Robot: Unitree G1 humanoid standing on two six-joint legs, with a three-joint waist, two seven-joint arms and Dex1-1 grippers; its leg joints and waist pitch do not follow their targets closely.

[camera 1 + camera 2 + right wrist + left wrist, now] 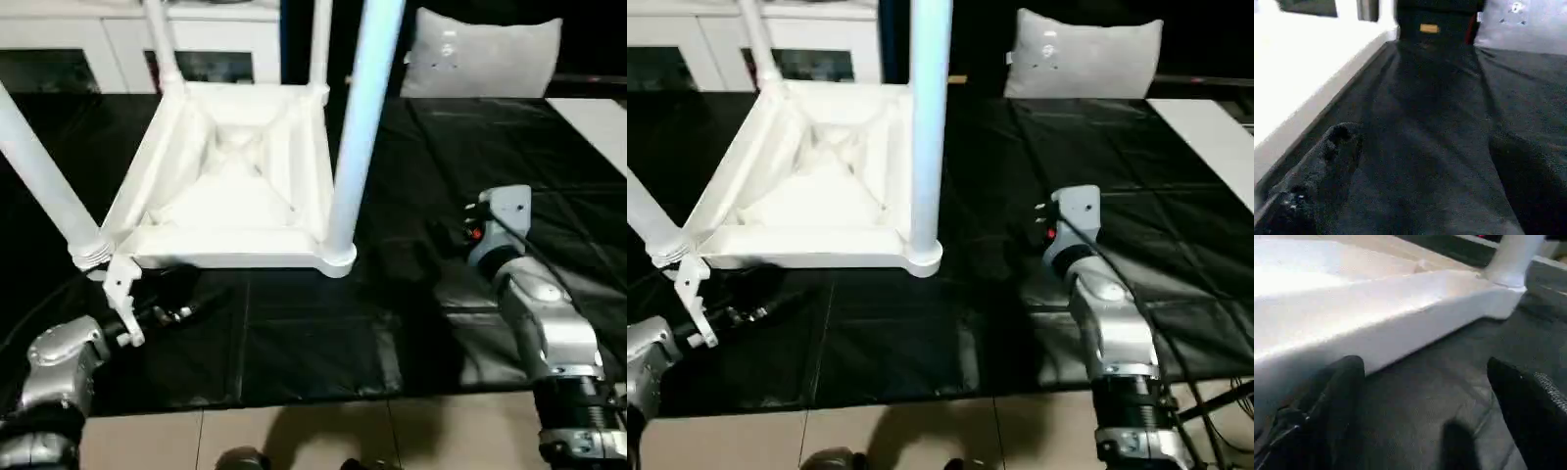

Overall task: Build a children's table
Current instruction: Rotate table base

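Note:
The children's table lies upside down on the black work table, its white top (230,186) showing the ribbed underside. A leg (362,127) stands upright in the near right corner socket. Another leg (44,186) leans outward to the left at the near left corner, its ribbed end showing. Two more legs (162,44) rise at the far corners. My left gripper (1430,396) is open just in front of the top's near edge (1400,308), with nothing between its fingers (1337,396). My right gripper (1425,166) is open over the black cloth, to the right of the top.
A grey cushion (485,54) stands at the back right. A white cabinet (98,39) with glass doors is behind the table. A white panel (598,127) lies at the far right. The work table's front edge meets a tiled floor (294,436).

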